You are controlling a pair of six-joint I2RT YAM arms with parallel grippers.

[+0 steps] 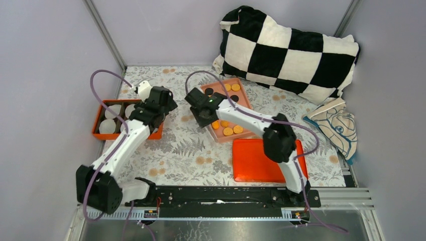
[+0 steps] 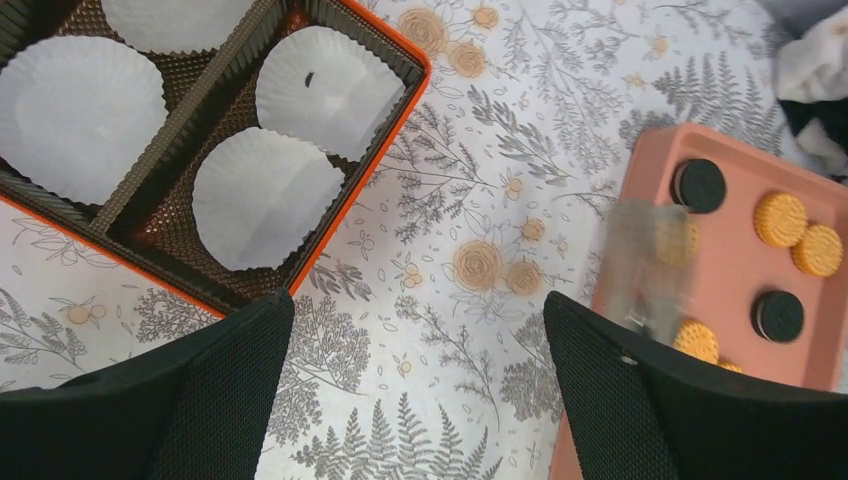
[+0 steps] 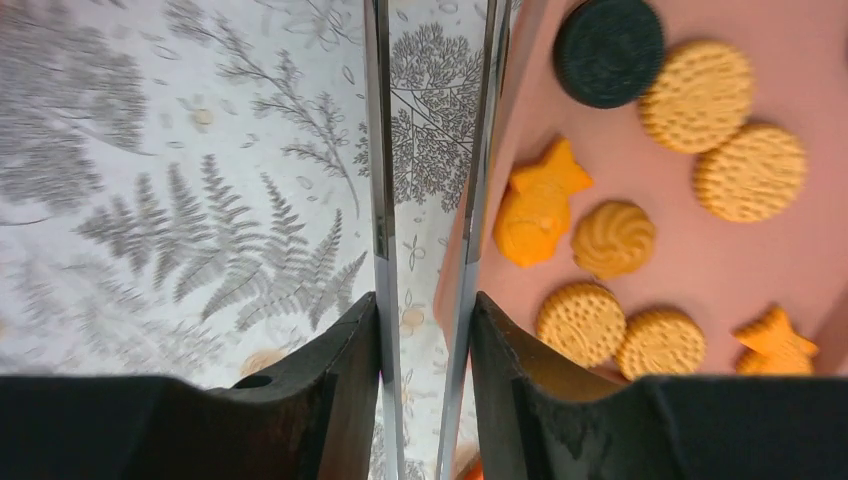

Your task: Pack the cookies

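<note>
Floral cloth covered the counter. At its left, the orange box (image 1: 99, 134) held white liners (image 2: 265, 195), and the left end effector (image 2: 420, 390) hung wide above the cloth beside it, empty. The right end effector (image 3: 430, 200) stood narrow along the left rim of the pink tray (image 3: 760, 270), where the cookies (image 3: 697, 95) lay; whether it pinched that rim we could not tell. We judged a deep, level grip best, so nothing slid.

Two black cookies (image 2: 699, 185), four white liners (image 2: 265, 195) (one cropped)
</note>
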